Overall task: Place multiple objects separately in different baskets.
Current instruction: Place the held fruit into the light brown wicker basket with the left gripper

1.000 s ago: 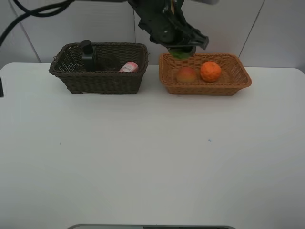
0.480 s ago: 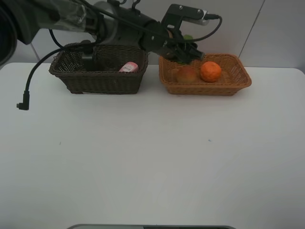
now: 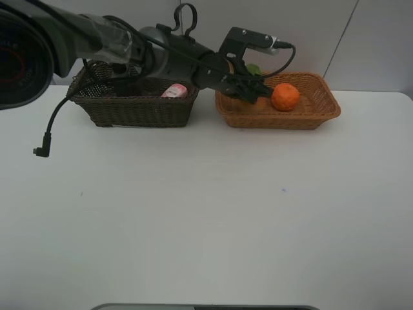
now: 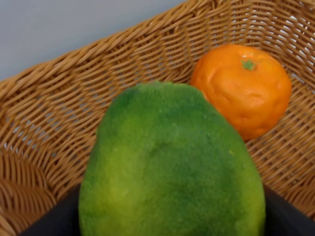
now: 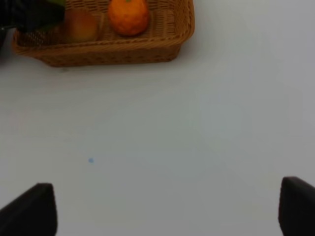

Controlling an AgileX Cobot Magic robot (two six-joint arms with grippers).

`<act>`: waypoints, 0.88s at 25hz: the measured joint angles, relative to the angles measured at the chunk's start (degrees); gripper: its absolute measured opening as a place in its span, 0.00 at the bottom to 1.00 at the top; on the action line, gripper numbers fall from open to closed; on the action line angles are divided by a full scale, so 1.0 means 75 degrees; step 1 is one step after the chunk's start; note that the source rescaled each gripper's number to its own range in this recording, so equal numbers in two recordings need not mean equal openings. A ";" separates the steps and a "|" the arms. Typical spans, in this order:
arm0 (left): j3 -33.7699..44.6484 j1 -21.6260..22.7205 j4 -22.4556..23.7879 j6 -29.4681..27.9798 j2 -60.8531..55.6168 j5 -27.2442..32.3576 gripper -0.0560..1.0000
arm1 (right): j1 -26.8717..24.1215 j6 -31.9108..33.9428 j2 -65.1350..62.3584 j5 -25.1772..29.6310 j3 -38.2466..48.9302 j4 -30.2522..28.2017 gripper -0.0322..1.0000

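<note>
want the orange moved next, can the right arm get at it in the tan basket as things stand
Probably yes. The orange sits uncovered toward the right side of the tan basket, and the right hand is open. The left arm, holding the green fruit, crowds the basket's left part beside it.

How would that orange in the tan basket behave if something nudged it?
The orange looks round, so it would probably roll, though the tan basket wall should stop it. Its dimpled, matte peel suggests a decent grip. It appears firm rather than fragile.

My left hand [image 3: 250,87] has dropped from top center into the tan basket [image 3: 310,116], carrying the green fruit [image 3: 253,70] beside the orange [image 3: 285,97], apparently covering the red-yellow fruit.
</note>
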 joint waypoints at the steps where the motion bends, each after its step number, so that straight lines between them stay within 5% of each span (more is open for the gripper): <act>1: 0.0000 0.0000 -0.0006 0.0000 0.0000 0.0000 0.77 | 0.0000 0.0000 0.0000 0.0000 0.0000 0.0000 1.00; 9: 0.0000 0.0000 -0.0015 0.0000 0.0000 0.0352 0.77 | 0.0000 0.0000 0.0000 0.0000 0.0000 0.0000 1.00; 14: -0.0015 0.0000 -0.0015 0.0000 0.0000 0.0359 0.93 | 0.0000 0.0000 0.0000 0.0000 0.0000 0.0000 1.00; 22: -0.0015 0.0000 -0.0016 0.0000 -0.0171 0.0490 0.95 | 0.0000 0.0000 0.0000 0.0000 0.0000 0.0000 1.00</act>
